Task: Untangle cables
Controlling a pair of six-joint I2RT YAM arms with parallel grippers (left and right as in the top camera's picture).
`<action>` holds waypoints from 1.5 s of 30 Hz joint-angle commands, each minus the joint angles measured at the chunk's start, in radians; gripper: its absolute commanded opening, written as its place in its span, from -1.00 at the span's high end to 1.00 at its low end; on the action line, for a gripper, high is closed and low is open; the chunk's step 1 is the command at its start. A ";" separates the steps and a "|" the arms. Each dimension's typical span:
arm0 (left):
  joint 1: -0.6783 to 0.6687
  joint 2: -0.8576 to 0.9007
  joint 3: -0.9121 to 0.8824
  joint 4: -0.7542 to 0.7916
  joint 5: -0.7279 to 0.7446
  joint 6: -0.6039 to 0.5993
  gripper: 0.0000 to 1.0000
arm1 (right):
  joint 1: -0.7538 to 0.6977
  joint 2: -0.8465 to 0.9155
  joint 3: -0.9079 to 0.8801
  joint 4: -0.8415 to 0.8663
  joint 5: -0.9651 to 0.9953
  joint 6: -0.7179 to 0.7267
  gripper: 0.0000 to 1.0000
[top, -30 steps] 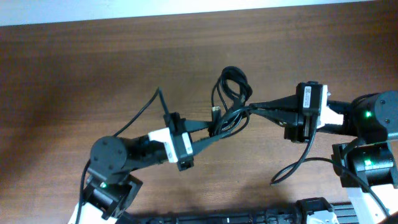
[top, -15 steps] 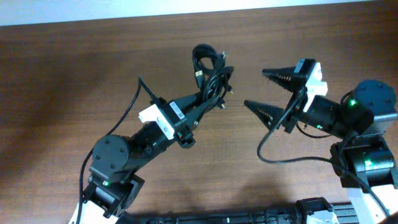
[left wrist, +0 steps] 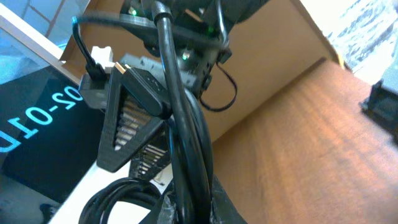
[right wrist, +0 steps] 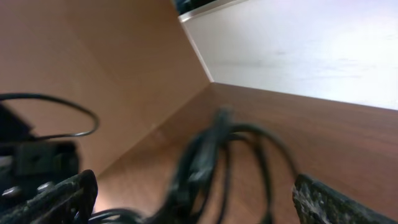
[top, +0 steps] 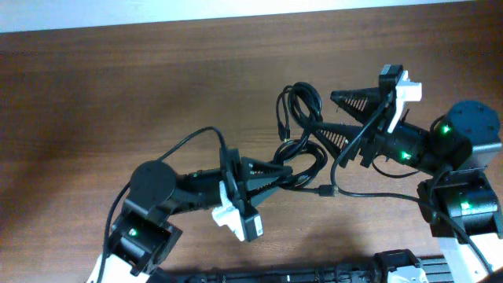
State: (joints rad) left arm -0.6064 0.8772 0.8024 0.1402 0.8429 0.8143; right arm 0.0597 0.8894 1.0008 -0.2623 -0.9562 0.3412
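The left gripper (top: 291, 170) is clamping the lower end of the cables (top: 302, 140), whose tangle is stretching up and rightward across the table (top: 118, 79). The right gripper (top: 334, 116) is gaping, jaws wide apart, just right of the upper loops.

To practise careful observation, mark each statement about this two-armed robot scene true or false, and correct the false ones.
1. The right gripper has its jaws wide apart. True.
2. The thin black cables lie in a white tray. False: there is no tray, only the brown wooden table beneath them.
3. The left gripper is closed on the cables. True.
4. The cables are laid out in separate straight lines. False: they loop together in one tangle between the two grippers.
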 commanded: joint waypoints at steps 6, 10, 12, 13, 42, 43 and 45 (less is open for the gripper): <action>0.000 0.072 0.008 0.181 0.112 0.081 1.00 | 0.005 0.035 0.008 -0.049 -0.088 0.008 0.87; 0.001 0.072 0.008 0.135 0.111 0.030 -0.97 | 0.005 0.032 0.008 -0.020 -0.087 -0.168 0.93; 0.001 0.052 0.008 0.140 0.047 -0.156 -0.97 | 0.005 0.032 0.008 0.019 -0.079 -0.296 0.92; 0.001 0.025 0.008 0.139 -0.081 -0.311 -0.97 | 0.005 0.032 0.008 0.042 -0.080 -0.363 0.92; 0.000 0.158 0.008 0.371 -0.227 -1.256 -0.84 | 0.006 0.032 0.008 0.249 -0.486 -0.685 0.93; 0.000 0.173 0.008 0.413 -0.225 -1.255 -0.67 | 0.006 0.032 0.008 0.249 -0.486 -0.685 0.92; 0.000 0.189 0.008 0.457 -0.225 -1.255 -0.47 | 0.006 0.032 0.008 0.249 -0.485 -0.684 0.92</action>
State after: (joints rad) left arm -0.6044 1.0546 0.8009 0.5663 0.5953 -0.4282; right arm 0.0597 0.9268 0.9970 -0.0193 -1.4246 -0.3443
